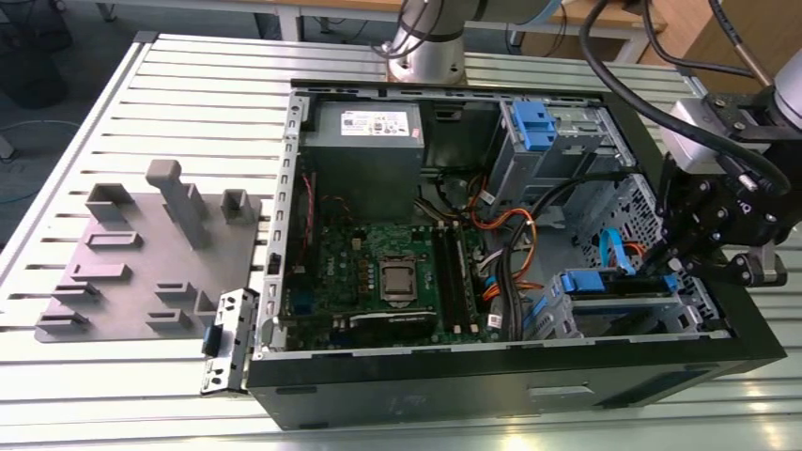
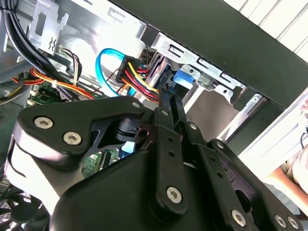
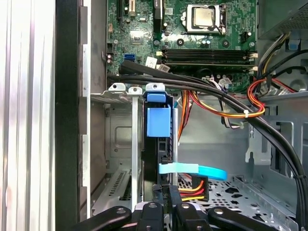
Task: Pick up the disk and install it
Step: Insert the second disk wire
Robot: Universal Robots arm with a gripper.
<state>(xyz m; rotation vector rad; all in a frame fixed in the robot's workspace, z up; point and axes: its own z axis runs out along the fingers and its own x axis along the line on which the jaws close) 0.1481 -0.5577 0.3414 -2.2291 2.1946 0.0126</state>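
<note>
one disk (image 3: 158, 144) | seated edge-on in drive cage (blue rails) | hand (image 3: 166, 192) closed, touching its rear end

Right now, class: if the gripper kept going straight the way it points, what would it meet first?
Most likely the disk, standing on edge in the drive cage. The gripper points along its rear end, where the blue cable plugs in. Depth is unclear, so the cable plug may come first.

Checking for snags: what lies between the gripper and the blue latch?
In the first wrist view, a light-blue cable crosses between the gripper and the blue latch.
</note>
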